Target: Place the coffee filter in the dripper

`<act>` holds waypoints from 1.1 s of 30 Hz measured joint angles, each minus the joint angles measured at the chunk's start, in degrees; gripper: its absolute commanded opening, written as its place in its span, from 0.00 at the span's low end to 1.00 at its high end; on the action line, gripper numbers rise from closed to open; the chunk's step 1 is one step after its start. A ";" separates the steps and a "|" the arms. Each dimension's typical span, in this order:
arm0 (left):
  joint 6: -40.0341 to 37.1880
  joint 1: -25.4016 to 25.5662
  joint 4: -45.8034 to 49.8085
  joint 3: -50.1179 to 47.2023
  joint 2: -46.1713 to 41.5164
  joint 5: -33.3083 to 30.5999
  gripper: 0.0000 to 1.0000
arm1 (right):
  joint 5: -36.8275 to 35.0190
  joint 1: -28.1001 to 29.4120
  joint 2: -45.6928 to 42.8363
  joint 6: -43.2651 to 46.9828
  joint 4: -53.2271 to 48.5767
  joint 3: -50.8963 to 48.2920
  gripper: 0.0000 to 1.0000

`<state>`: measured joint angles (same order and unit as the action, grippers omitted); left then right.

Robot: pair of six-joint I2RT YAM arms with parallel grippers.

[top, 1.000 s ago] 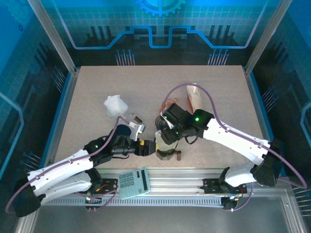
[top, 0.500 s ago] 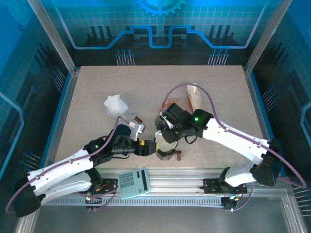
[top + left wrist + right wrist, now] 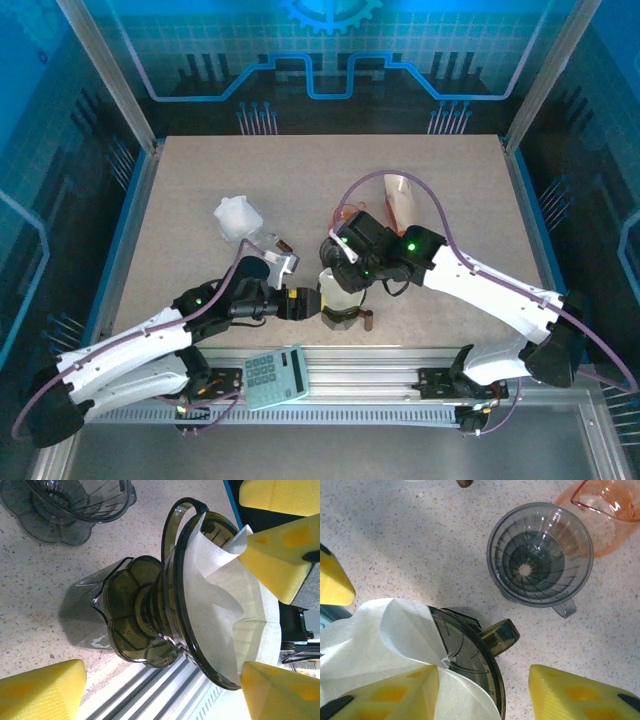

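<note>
Coffee filter inside dripper, partly over rim, near table front edge.

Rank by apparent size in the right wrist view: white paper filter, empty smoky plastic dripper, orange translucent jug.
1. White paper filter, nearest the camera, so enlarged.
2. Empty smoky plastic dripper.
3. Orange translucent jug, cropped at the edge, so unsure.
</note>
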<state>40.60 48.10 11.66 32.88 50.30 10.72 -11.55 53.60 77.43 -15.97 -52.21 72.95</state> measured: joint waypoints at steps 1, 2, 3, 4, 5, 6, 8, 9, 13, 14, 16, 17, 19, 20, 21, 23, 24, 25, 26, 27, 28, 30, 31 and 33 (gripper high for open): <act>0.00 0.00 0.00 0.00 0.00 0.00 0.82 | 0.00 0.24 0.00 0.17 0.02 0.00 0.44; 0.00 0.00 0.00 0.00 0.00 0.00 0.82 | 0.04 0.57 0.02 0.57 0.04 0.02 0.41; 0.00 0.00 0.00 0.00 0.00 0.00 0.82 | 0.04 0.94 0.07 0.87 0.02 0.02 0.38; 0.00 -0.02 0.00 0.00 0.02 0.00 0.82 | 0.00 1.22 0.13 0.90 0.00 0.02 0.35; 0.00 -0.04 0.00 0.00 0.00 0.00 0.82 | -0.04 1.55 0.22 1.27 0.00 0.02 0.31; 0.00 -0.04 0.00 0.00 0.00 0.00 0.82 | -0.07 1.86 0.28 1.42 0.00 0.04 0.27; 0.00 -0.04 0.00 0.00 0.02 0.00 0.82 | -0.46 2.25 0.50 1.68 -0.04 0.15 0.20; 0.00 -0.07 0.00 0.00 0.02 0.00 0.82 | -0.59 2.36 0.63 1.75 -0.07 0.26 0.17; 0.02 -0.15 0.00 0.00 0.00 0.00 0.82 | -2.14 2.75 1.77 1.90 -0.83 1.33 0.12; 0.02 -0.15 0.00 0.00 0.00 0.02 0.82 | -2.64 2.91 2.14 1.92 -0.87 1.53 0.12; 0.02 -0.15 0.00 -0.04 0.00 0.00 0.82 | -3.23 3.19 2.73 1.90 -0.90 1.66 0.12; 0.02 -0.15 0.02 -0.04 0.00 0.02 0.82 | -3.52 3.37 2.93 1.88 -0.92 1.66 0.12; 0.04 -0.15 0.00 -0.04 0.00 0.02 0.82 | -3.98 3.50 3.17 1.88 -0.98 1.68 0.20; 0.02 -0.15 0.00 -0.04 0.00 0.02 0.82 | -4.39 3.52 3.17 1.81 -1.07 1.68 0.32; 0.04 -0.15 0.02 -0.04 0.00 0.02 0.82 | -4.81 3.61 3.17 1.97 -1.11 1.68 0.45; 0.04 -0.15 0.00 -0.04 0.00 0.00 0.82 | -5.92 4.09 3.04 1.55 -1.09 1.68 0.65; 0.04 -0.15 0.00 -0.04 0.00 0.02 0.82 | -6.32 4.31 2.86 1.62 -1.09 1.70 0.69; 0.04 -0.15 0.00 -0.04 0.00 0.02 0.82 | -6.78 4.59 2.51 1.77 -1.09 1.70 0.72; 0.04 -0.15 0.00 -0.04 0.00 0.02 0.82 | -7.19 4.76 2.05 1.64 -1.11 1.70 0.74; 0.04 -0.15 0.00 -0.04 0.00 0.00 0.82 | -7.54 4.85 1.62 1.51 -1.16 1.75 0.74; 0.04 -0.15 0.00 -0.04 0.00 0.02 0.82 | -7.56 4.85 1.16 1.29 -1.16 1.79 0.75; 0.04 -0.15 0.00 -0.04 0.00 0.00 0.82 | -7.41 4.76 0.61 0.98 -1.20 1.79 0.77; 0.04 -0.15 0.00 -0.07 0.00 0.00 0.82 | -7.15 4.72 0.57 0.85 -1.22 1.79 0.78; 0.04 -0.15 0.00 -0.07 0.00 0.02 0.82 | -6.45 4.63 0.59 0.61 -1.22 1.73 0.78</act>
<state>40.64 47.94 11.66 32.82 50.30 10.74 -18.00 58.24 78.02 -15.35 -53.43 74.67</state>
